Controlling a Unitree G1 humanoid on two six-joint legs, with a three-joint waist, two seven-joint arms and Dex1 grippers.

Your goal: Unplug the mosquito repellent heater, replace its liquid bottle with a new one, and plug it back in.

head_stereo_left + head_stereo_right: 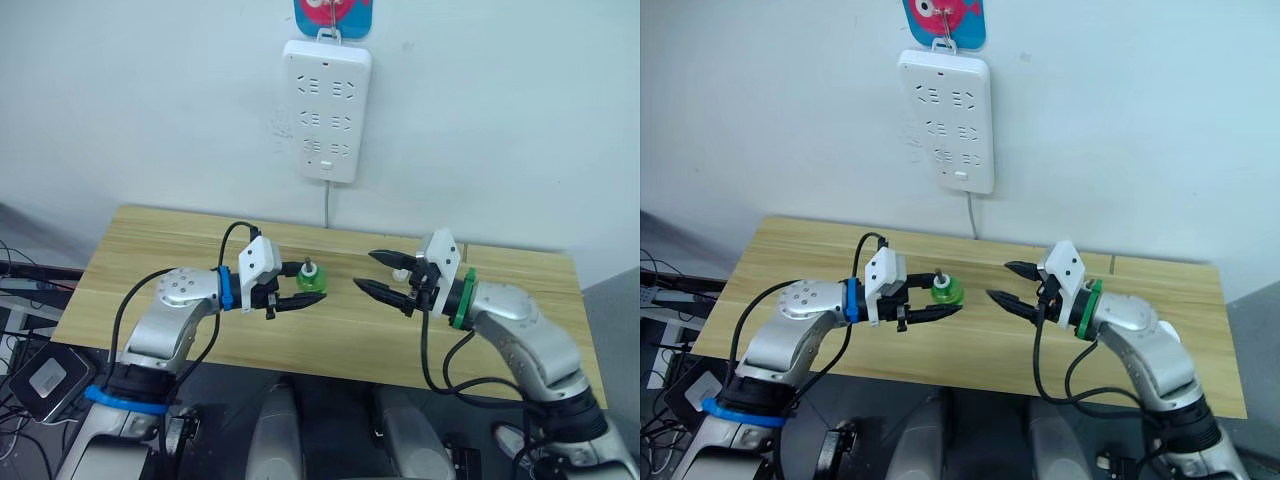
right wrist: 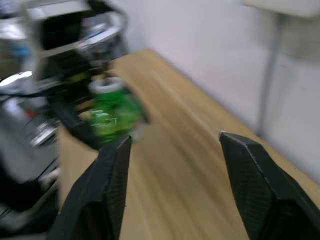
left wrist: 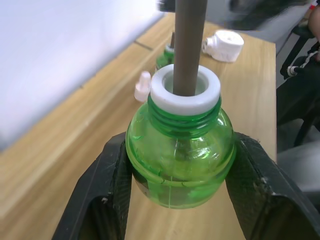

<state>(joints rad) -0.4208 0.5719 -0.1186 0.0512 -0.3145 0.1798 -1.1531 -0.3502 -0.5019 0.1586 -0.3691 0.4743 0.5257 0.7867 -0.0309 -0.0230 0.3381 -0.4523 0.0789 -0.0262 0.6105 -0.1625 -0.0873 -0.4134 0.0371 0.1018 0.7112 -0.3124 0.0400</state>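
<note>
Left wrist view, left pincer (image 3: pixel 175 200) gripping green bottle (image 3: pixel 180 160), no readable label

Wooden table (image 1: pixel 180 250): light, planked top, long side set against the far wall.

White power strip (image 1: pixel 327 108) hangs upright on the wall above the table's middle, sockets in rows, all unoccupied. Its top hangs from a hook on a blue-and-pink plaque (image 1: pixel 333 14), cut off by the upper edge. A thin white cord (image 1: pixel 327 205) drops from its lower end straight down behind the table's far edge.

Wall (image 1: pixel 500 120): plain white, a few faint scuffs just left of the strip.

Near left, below table level: a dark device with a pale face (image 1: pixel 45 378) and loose black cables (image 1: pixel 15 268).
</note>
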